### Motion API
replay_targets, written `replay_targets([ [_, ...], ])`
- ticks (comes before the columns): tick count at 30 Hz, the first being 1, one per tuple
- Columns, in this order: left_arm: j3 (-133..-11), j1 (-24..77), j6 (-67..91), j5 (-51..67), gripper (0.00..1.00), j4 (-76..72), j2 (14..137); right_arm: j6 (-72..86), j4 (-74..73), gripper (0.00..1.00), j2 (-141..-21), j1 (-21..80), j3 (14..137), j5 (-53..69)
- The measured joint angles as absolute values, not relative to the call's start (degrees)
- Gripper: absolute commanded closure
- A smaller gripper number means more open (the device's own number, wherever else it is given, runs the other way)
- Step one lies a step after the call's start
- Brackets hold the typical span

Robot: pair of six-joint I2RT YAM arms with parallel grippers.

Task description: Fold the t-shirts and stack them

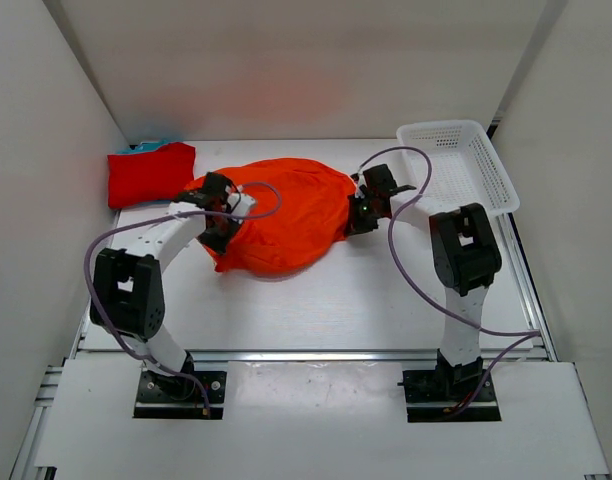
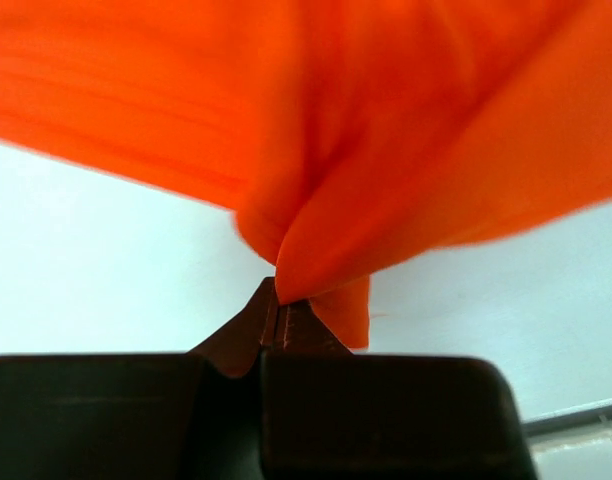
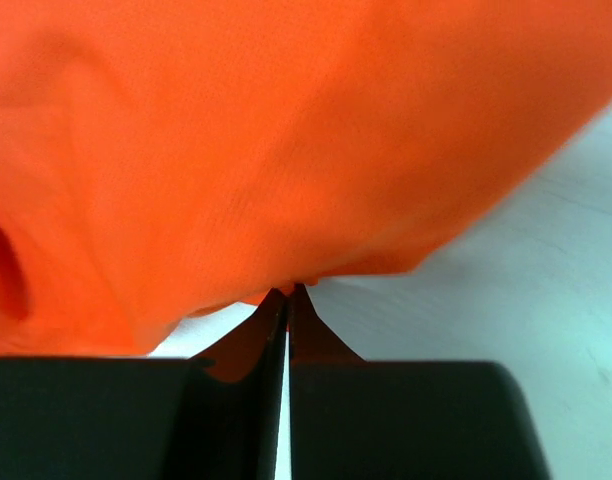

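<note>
The left gripper (image 2: 277,318) and right gripper (image 3: 287,300) are clamped shut on the orange t-shirt (image 1: 286,215), which is judged to need spreading flat next.

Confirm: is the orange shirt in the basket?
No, the orange shirt is at the middle of the table, clear of the basket.

left pincer (image 2: 283,302): clamped tight | right pincer (image 3: 288,292): clamped tight | both angled inward, facing each other
</note>
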State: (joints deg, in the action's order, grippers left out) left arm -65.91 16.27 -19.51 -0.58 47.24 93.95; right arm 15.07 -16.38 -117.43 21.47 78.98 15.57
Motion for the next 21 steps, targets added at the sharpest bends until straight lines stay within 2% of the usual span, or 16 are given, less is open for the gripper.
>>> replay_targets([
  [4,-75.5,10.9,-20.3,-2.8,1.00,48.4,93.7,13.9,-19.3,1.00,-112.6,19.3,79.0,14.3],
  [8,-91.3,5.4,-21.1,-4.7,1.00,48.2,93.6,12.4,-21.2,1.00,-100.2,12.9,82.1,11.4],
  [11,-102.7,6.1,-21.8,-4.7,1.00,46.7,92.6,9.3,-18.9,1.00,-89.0,11.4,86.6,6.9],
  [16,-112.8,10.4,-24.7,-8.4,1.00,45.9,87.8,-1.0,-15.9,1.00,-74.1,17.9,91.9,-5.9],
  [21,-120.4,10.6,-25.9,-10.8,1.00,46.2,84.5,-11.7,-13.8,1.00,-70.8,28.1,96.8,-18.5],
])
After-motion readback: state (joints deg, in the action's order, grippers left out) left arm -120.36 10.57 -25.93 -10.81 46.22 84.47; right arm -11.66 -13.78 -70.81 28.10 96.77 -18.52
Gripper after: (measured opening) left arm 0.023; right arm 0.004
